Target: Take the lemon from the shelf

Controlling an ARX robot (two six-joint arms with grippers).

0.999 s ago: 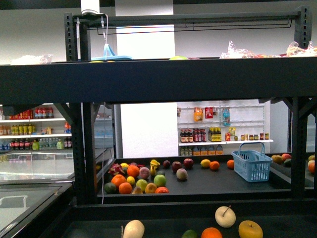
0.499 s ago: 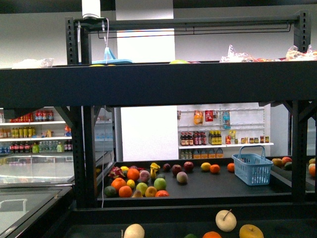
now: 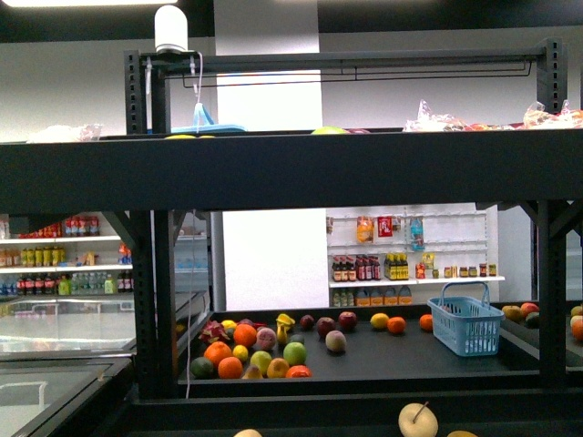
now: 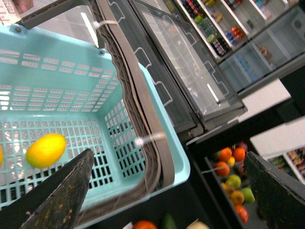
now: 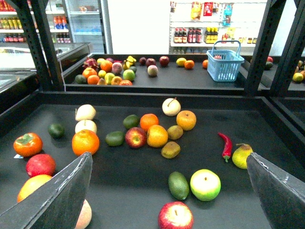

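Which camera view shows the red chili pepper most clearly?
The right wrist view: the red chili pepper lies unobstructed on the dark shelf tier, beside a yellow-green fruit. The front and left wrist views do not show it.

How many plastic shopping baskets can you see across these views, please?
2. The far basket stands on the far rack, also visible from the right wrist. The near basket, in the left wrist view, holds a lemon. Others may be hidden.
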